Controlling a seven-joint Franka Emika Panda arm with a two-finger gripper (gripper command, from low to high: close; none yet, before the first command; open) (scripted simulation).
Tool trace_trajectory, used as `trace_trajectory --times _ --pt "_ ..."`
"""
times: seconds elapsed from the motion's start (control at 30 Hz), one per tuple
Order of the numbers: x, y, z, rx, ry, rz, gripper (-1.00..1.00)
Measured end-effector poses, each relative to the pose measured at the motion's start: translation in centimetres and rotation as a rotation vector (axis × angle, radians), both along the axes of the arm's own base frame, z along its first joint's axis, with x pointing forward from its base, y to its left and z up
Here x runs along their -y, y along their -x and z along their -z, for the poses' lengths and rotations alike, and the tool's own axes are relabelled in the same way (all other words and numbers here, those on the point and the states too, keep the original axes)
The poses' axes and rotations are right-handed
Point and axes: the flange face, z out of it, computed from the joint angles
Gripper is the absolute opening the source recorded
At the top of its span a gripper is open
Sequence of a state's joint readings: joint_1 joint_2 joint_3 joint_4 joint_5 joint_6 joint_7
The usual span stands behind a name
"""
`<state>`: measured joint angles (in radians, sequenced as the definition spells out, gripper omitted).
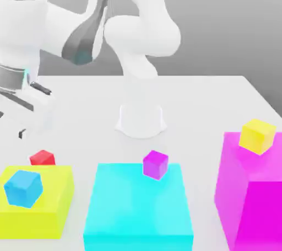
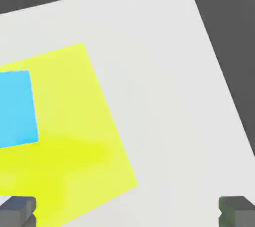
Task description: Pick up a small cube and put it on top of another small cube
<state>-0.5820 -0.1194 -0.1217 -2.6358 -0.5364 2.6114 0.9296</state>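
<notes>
The small red cube [image 1: 42, 158] rests on the white table just behind the yellow block [image 1: 38, 203], at the exterior view's left. On the cyan block [image 1: 137, 206] sits the small magenta-purple cube [image 1: 155, 164], near that block's far edge. My gripper [image 1: 21, 128] hovers above the table at the far left, up and behind the red cube, clear of it. In the hand view the gripper [image 2: 127, 213] is open, its fingertips [image 2: 17, 211] far apart with nothing between them, and the yellow block [image 2: 64, 136] lies below.
A small blue cube [image 1: 23, 188] [image 2: 15, 109] sits on the yellow block. A small yellow cube [image 1: 257, 136] tops the tall magenta block [image 1: 253, 195] at the right. The arm's white base [image 1: 141, 117] stands mid-table behind the blocks.
</notes>
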Motion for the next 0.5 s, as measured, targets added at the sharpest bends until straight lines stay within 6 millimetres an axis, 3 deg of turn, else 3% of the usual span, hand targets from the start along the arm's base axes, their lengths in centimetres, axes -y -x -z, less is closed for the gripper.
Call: trace_trajectory --times 0.2,0.5 --pt "1.7 4.1 4.3 -0.022 -0.088 0.059 0.00" --pt "2.2 9.3 8.7 0.014 -0.221 0.132 0.00"
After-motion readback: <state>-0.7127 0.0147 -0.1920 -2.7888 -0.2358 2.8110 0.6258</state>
